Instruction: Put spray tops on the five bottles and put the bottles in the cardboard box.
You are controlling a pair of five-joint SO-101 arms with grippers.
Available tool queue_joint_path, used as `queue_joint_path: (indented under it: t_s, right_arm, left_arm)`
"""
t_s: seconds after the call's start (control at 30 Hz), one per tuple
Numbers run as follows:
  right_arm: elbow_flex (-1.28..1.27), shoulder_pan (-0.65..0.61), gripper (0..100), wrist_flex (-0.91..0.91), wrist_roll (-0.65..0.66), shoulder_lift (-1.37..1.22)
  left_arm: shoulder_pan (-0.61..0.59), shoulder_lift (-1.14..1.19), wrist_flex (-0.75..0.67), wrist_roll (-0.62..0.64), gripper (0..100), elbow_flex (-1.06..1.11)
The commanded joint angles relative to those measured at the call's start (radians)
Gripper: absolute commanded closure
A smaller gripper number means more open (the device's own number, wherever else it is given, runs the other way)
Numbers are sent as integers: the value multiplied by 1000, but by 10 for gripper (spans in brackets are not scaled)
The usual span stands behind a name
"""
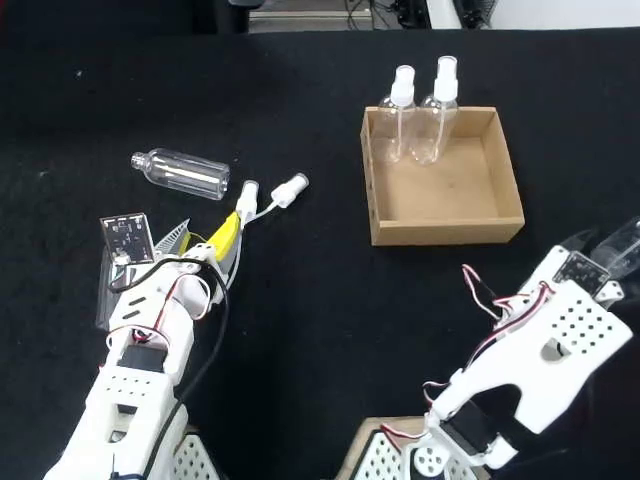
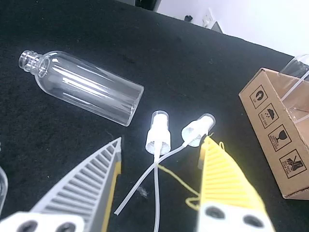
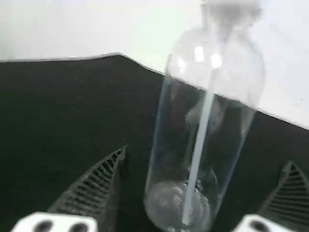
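**Table (image 1: 320, 300), black cloth.**

- Bare bottle (image 1: 180, 172) (image 2: 82, 87): clear, no top, lying on its side toward the table's left edge. Neck points to that edge.
- Spray tops, two, white: one (image 1: 247, 192) (image 2: 158, 133) just beside the bare bottle's base, the other (image 1: 290, 190) (image 2: 197, 130) just beside the first on the box side. Both are apart from the bottle. Their thin tubes (image 2: 145, 186) cross and trail back toward the left arm.
- Left gripper (image 1: 205, 232) (image 2: 163, 142): fingers spread, one grey, one yellow, gripping nothing. It sits low over the table just short of the spray tops, and the crossed tubes lie between the fingers. The yellow fingertip is close by the second top.
- Right gripper (image 1: 605, 250) (image 3: 205, 159): at the table's right edge, well apart from the box. Its fingers are wide apart.
- Topped bottle (image 3: 203, 135): clear, with a tube inside, set between the right gripper's fingers with a gap on each side.

**Box (image 1: 445, 232) (image 2: 282, 140): cardboard, open at the top, toward the table's far right.**

- Contents: capped bottles, two (image 1: 397, 125) (image 1: 437, 120), side by side at the far wall, nearer its left corner. Their white tops rise above the rim.
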State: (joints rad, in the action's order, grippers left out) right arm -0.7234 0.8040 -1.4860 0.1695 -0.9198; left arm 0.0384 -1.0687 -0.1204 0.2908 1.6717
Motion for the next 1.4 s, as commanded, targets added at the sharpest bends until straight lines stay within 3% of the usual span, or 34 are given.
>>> queue_joint_path:
  t_s: [0.0,0.13,0.43,1.17,1.37]
  right_arm:
    - [-77,-25,595,-8,3,159]
    - [-142,-25,595,18,2,272]
    - [-116,-20,595,327,2,440]
    - [-120,-23,596,341,3,513]
    - [-111,-21,596,460,3,522]
  left_arm:
    - [-1,-17,-20,6,747,21]
    - [-1,-17,-20,6,747,21]
    - [-1,-17,-20,6,747,21]
    - [-1,-17,-20,6,747,21]
    - [-1,-15,-20,6,747,21]
